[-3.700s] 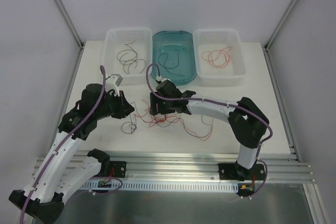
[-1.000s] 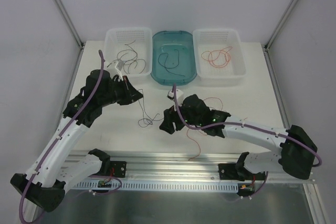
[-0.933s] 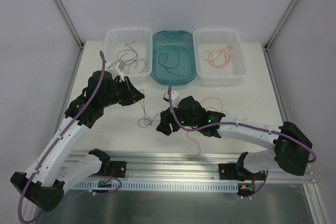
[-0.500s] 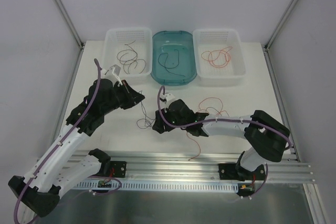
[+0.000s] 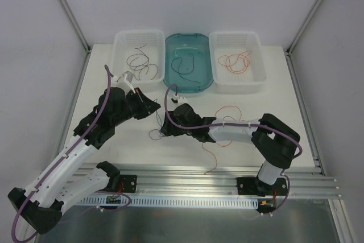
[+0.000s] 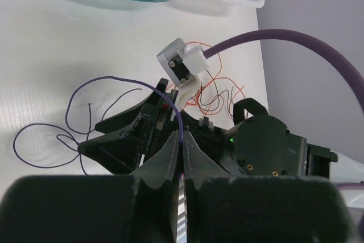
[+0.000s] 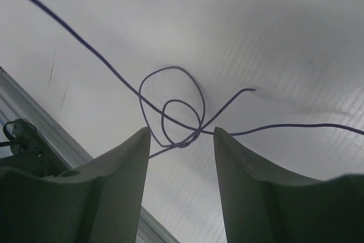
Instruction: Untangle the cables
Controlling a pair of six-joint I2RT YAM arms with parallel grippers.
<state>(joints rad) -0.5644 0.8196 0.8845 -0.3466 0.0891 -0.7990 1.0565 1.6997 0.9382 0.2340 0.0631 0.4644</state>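
One dark cable (image 6: pixel 122 79), hanging from left gripper (image 6: pixel 182 135)

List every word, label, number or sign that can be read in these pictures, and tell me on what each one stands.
No readable text in any view.
The left white basket, teal tray, right white basket and table show no lettering.
The small coloured parts at the arm bases are too small to tell whether they bear print.
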